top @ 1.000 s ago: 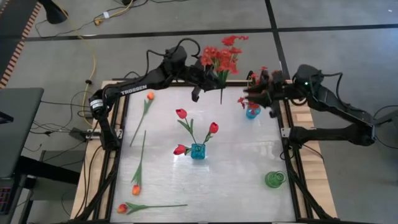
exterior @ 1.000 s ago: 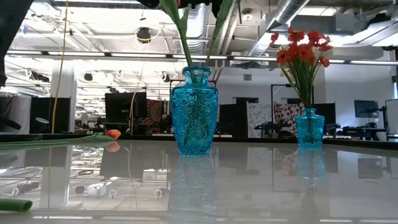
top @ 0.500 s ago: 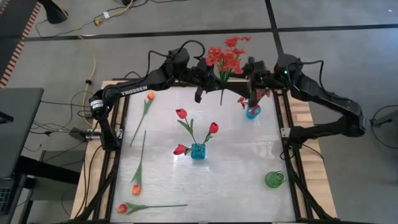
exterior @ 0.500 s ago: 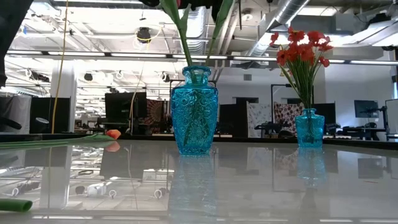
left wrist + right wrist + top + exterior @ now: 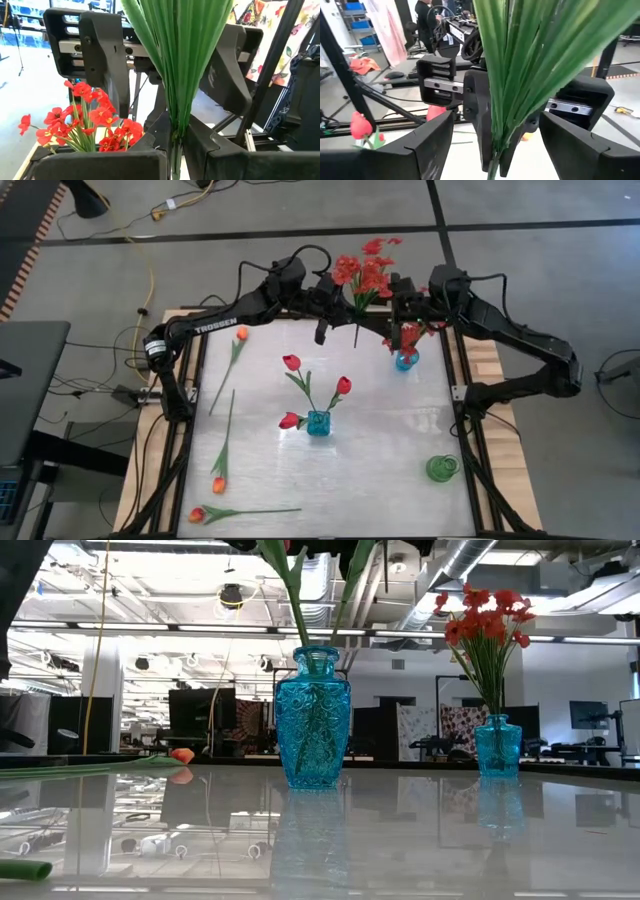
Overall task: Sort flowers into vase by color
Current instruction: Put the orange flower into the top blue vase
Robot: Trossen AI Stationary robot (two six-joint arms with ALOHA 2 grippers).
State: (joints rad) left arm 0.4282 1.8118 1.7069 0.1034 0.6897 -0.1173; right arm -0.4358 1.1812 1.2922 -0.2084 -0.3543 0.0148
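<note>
Red spray (image 5: pixel 362 275) held aloft at bench's far edge, stems clamped in left pincer (image 5: pixel 345 308); right pincer (image 5: pixel 398 302) spread around stems, seemingly for handover toward small blue vase (image 5: pixel 405 360).

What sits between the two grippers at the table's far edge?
In the high view, a bushy spray of small red blossoms on green stems sits between them. The left gripper is shut on it; the right gripper meets it from the other side, still open.

Red spray (image 5: pixel 364 272) upright, seemingly airborne; orange tulips (image 5: pixel 219 480) lie flat.
</note>
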